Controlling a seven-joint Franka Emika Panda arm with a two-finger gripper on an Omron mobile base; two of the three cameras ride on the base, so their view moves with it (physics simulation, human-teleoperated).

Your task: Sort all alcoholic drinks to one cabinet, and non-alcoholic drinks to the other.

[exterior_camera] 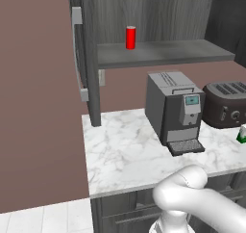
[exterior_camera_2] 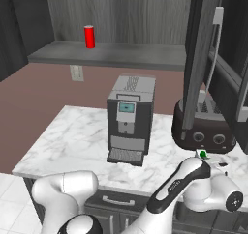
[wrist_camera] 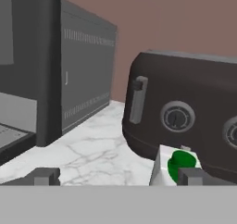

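Apparently white bottle (wrist_camera: pixel 172 168), green cap, upright.

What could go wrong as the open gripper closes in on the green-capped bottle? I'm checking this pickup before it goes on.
1. The green-capped bottle sits off-centre, near one fingertip of the open gripper; a straight advance may knock it rather than straddle it.
2. The bottle stands right in front of the toaster, so a push could jam it there, or the fingers may hit the toaster.

table (exterior_camera: pixel 120 150): white marble | coffee machine (exterior_camera: pixel 174 110): grey, mid-table | toaster (exterior_camera: pixel 226 103): dark, just right of it | wall: reddish-brown
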